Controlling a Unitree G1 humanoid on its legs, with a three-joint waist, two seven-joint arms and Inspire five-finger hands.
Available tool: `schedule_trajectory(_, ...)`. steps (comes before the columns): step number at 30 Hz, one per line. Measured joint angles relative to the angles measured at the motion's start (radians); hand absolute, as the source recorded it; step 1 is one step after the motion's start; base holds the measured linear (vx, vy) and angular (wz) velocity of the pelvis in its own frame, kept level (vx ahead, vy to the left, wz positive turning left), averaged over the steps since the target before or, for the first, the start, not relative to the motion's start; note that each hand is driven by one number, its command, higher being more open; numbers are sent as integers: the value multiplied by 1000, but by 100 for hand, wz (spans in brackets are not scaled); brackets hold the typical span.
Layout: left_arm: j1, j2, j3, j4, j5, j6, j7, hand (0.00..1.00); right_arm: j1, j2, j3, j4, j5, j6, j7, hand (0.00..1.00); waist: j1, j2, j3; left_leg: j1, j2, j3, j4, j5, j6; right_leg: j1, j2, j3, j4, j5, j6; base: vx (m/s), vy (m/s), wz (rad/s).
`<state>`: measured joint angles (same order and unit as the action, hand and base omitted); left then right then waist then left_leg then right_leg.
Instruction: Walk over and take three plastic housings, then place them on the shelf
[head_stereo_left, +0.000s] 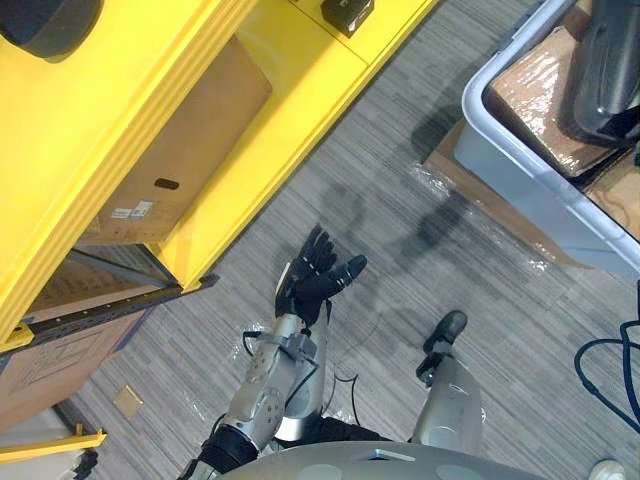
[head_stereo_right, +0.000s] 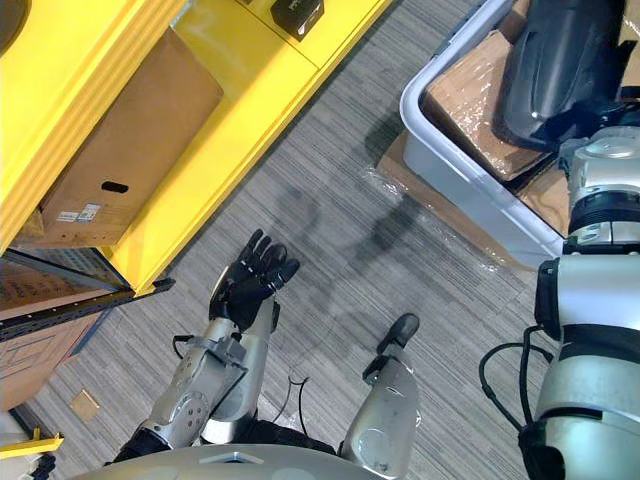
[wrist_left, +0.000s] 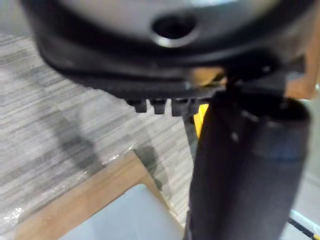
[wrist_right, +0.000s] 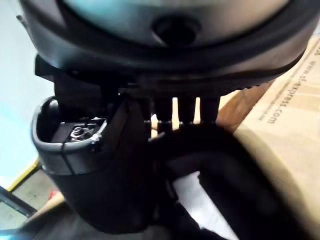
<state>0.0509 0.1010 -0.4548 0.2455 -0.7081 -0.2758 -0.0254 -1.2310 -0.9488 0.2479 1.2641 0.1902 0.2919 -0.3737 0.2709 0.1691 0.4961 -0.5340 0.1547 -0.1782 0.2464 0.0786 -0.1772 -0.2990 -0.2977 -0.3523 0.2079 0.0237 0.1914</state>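
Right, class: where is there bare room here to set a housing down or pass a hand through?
Free: the yellow shelf board beside the small black box, and the carpet strip between shelf and grey tub, around the open left hand. Crowded: the tub, packed with wrapped boxes and a dark housing.

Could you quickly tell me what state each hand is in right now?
Left hand: open, empty.
Right hand: at the plastic housing; grip cannot be told.
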Motion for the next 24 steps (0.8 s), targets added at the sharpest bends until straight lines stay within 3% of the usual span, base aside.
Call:
schedule_trajectory(3,-2,4,2,-1,-2,-6,-6,100,-5,3,-5,-2,-9,5,15,0,-1,0,0,1,1,1,8,0,0,4,1,0,2,0,0,0,0,0)
schedule_trajectory(8,3,22,20,-2,-9,-7,-8,100,-5,13,-38,11,-7,81,-22,0,1,-2,1,14,8,5,12,-3,0,10,4,0,20,-5,-9,-17,-7,-2)
schedule_trajectory(12,53,45,74,-60,-9,-13,-5,100,-2,20,-62,23,-7,106,-39,0,-3,-8,4,34,16,14,10,-4,0,25,10,2,18,-15,-27,-54,-22,-6)
schedule_trajectory(20,117,97,128,-150,-10,-30,-7,100,8,86,-91,-16,-48,113,-156,0,-37,-77,15,113,37,61,-62,25,-5,53,20,32,-3,1,-22,-13,-28,-12)
schedule_trajectory(24,129,106,170,-203,-9,-30,-28,100,49,86,-78,-125,-117,61,-192,0,-61,-120,18,189,49,86,-128,47,-9,93,24,37,-20,7,-22,19,-26,-9)
